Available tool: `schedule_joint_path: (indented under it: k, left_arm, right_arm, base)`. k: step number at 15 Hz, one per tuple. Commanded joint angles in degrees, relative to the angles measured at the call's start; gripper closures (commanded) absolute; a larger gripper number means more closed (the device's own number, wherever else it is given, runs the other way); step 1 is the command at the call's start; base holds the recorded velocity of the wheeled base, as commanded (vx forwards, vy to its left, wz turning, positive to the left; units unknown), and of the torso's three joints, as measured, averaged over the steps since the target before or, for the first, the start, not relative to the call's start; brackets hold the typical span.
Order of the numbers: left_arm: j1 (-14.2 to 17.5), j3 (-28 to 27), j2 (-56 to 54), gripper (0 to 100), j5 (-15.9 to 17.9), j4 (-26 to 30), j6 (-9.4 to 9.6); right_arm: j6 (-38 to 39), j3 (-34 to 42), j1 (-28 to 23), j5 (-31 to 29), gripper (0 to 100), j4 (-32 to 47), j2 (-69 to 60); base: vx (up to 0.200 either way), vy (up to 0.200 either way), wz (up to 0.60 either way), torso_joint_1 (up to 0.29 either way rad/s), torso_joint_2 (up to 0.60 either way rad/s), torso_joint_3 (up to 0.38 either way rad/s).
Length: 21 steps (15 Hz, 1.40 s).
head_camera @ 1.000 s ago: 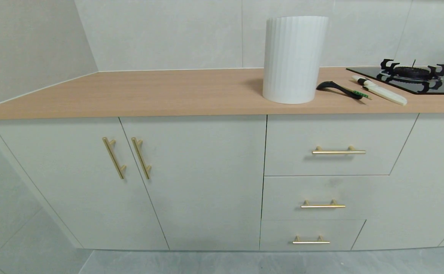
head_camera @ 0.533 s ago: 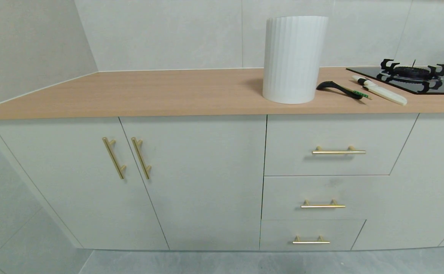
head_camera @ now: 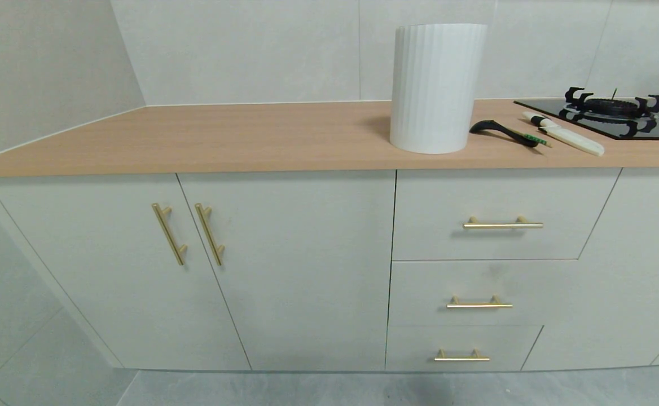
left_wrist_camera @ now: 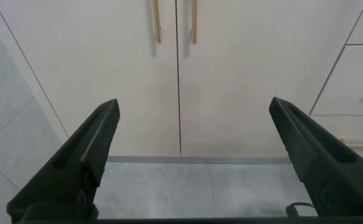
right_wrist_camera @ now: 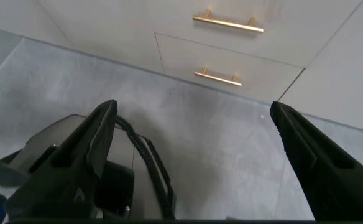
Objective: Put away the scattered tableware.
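On counter (head_camera: pixel 250 135): white ribbed canister (head_camera: pixel 436 87) beside black ladle (head_camera: pixel 501 131), white knife (head_camera: pixel 567 138).

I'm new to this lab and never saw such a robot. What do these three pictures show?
A two-armed robot faces a kitchen counter. The wide picture comes from its head camera: on the counter stands a white ribbed jar, with a black spoon and a white knife lying beside it, near a stove. The other two come from wrist cameras: the left tool faces cupboard doors, the right tool hangs above the floor by drawers. Both tools are open and hold nothing.
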<state>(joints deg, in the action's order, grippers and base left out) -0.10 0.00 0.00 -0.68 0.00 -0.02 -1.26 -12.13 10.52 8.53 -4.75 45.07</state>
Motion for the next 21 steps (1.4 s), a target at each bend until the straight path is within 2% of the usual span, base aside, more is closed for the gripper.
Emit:
schedule_joint_path:
  k: [1,5,11,14,21]
  left_arm:
    - [0.01,0.00,0.09,0,-0.02,0.00,-0.06]
    - [0.01,0.00,0.09,0,-0.02,0.00,-0.06]
    - [0.01,0.00,0.09,0,-0.02,0.00,-0.06]
    - [0.01,0.00,0.09,0,-0.02,0.00,0.02]
    - [0.01,0.00,0.09,0,-0.02,0.00,0.02]
  right_arm:
    - [0.03,-0.70,-0.06,0.70,0,-5.97,11.36]
    - [0.03,-2.81,-0.06,0.87,0,-12.38,23.57]
    - [-0.06,-12.13,0.03,0.78,0,-12.82,37.81]
    - [-0.24,-19.34,0.03,0.87,0,-12.82,45.20]
    - [0.03,-20.30,1.34,0.70,0,-12.91,51.00]
  base:
    - [0.000,0.000,0.00,0.000,0.00,0.000]
    - [0.000,0.000,0.00,0.000,0.00,0.000]
    - [0.000,0.000,0.00,0.000,0.00,0.000]
    - [0.000,0.000,0.00,0.000,0.00,0.000]
    - [0.000,0.000,0.00,0.000,0.00,0.000]
